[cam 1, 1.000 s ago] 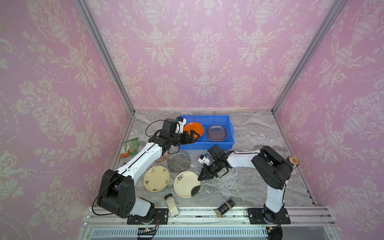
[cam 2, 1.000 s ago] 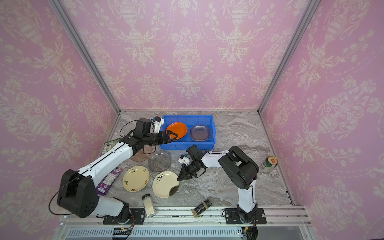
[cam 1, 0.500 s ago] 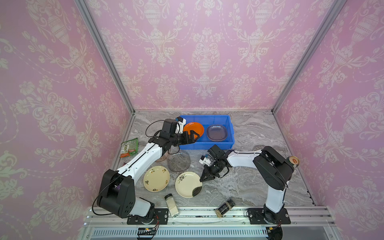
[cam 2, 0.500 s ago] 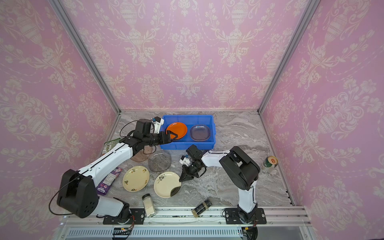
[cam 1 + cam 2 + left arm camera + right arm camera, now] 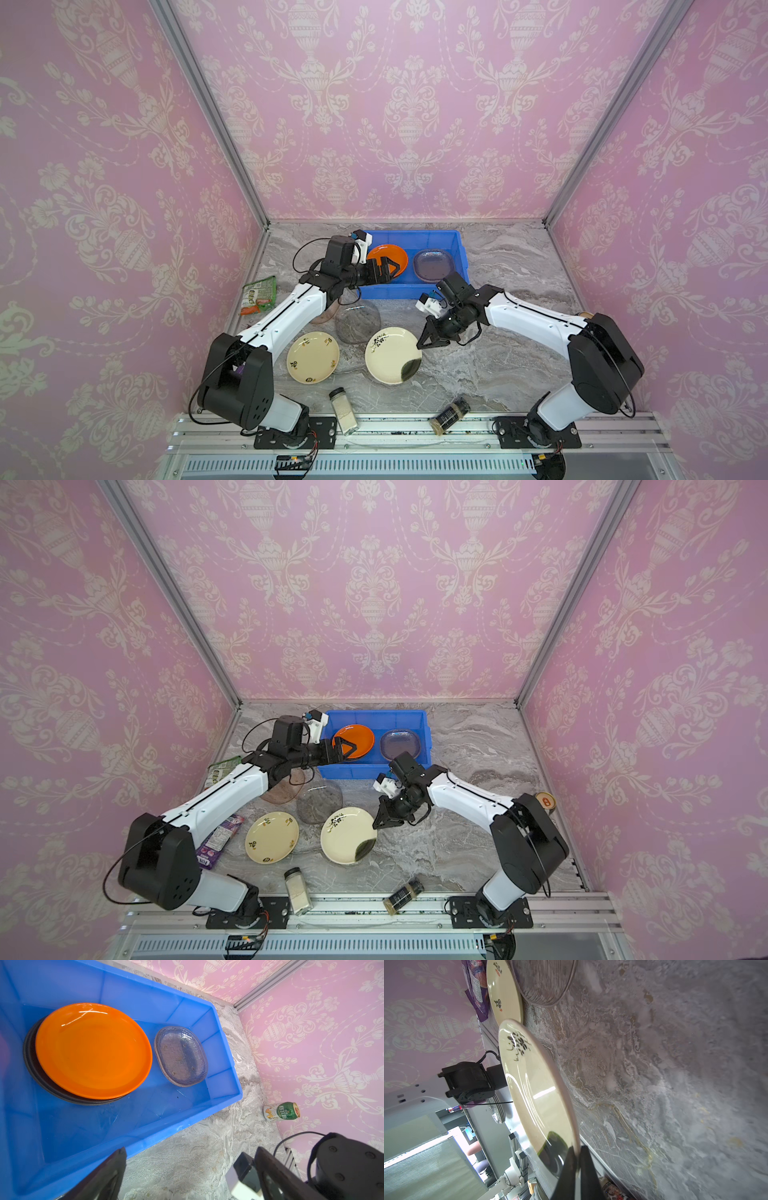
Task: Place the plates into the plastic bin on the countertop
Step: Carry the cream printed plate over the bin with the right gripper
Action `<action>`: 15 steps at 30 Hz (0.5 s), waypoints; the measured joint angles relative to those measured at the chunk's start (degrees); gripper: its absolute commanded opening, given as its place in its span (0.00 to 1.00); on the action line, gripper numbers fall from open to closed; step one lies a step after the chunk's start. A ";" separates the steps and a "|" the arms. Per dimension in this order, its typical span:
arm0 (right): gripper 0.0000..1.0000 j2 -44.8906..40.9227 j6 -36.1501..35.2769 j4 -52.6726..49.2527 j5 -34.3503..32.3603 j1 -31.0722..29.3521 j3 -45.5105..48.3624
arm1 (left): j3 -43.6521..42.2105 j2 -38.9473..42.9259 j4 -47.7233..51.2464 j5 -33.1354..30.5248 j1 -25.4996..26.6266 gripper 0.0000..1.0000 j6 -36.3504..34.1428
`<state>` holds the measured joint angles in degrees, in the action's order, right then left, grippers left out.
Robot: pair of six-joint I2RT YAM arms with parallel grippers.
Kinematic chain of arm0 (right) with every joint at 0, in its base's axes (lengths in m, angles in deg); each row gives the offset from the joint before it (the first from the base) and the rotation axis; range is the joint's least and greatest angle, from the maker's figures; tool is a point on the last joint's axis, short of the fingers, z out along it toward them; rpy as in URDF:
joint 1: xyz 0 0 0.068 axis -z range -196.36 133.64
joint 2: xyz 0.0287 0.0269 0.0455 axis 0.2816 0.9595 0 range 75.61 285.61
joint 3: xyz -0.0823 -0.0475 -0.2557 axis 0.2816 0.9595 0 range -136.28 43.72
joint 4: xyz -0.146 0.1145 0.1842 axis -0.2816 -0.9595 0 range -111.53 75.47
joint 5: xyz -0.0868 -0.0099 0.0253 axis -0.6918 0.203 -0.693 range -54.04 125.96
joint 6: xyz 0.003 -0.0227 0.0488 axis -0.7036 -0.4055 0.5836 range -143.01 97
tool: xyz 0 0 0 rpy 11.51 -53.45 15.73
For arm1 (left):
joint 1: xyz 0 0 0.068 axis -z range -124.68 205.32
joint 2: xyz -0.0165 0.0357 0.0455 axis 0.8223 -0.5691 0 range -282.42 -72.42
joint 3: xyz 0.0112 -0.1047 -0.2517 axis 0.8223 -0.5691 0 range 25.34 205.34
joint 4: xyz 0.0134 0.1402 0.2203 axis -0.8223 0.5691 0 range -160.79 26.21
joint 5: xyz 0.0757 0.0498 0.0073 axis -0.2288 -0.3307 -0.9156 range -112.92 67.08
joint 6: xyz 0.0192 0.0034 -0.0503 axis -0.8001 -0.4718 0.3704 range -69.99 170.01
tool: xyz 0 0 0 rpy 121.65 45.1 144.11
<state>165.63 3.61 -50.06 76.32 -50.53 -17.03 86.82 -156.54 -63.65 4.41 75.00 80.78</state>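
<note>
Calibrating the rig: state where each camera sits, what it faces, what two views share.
Top views: high in front, looking down on the countertop; both arms show.
Left wrist: above the plastic bin, looking in; open left gripper shows.
Right wrist: low, facing along the cream plate; right gripper pinches it.
Shared: orange plate, in both top views and left wrist.

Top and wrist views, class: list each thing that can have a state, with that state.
Left gripper, open, empty.
Right gripper, shut on the rim of the cream plate with a dark floral motif.
Round orange plate, in the bright blue plastic bin, atop a black plate.
Pale spice jar, lying down.
</note>
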 measured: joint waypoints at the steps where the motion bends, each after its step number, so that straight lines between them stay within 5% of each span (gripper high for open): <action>1: 0.00 -0.42 -0.17 -1.64 -0.52 1.55 -2.36 | 0.50 0.00 -0.37 -0.24 -0.50 0.98 0.00; 9: 0.00 3.08 -1.36 -8.81 -7.30 9.90 -26.27 | 6.64 0.00 -0.57 -1.95 -4.96 0.98 -1.22; 15: 0.00 16.26 -1.38 -10.27 -11.74 10.86 -40.61 | 9.09 0.00 -1.11 -2.40 -5.51 0.98 -1.77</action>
<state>181.89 2.23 -60.33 64.58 -39.67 -57.64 95.91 -156.54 -64.76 2.01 69.49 79.01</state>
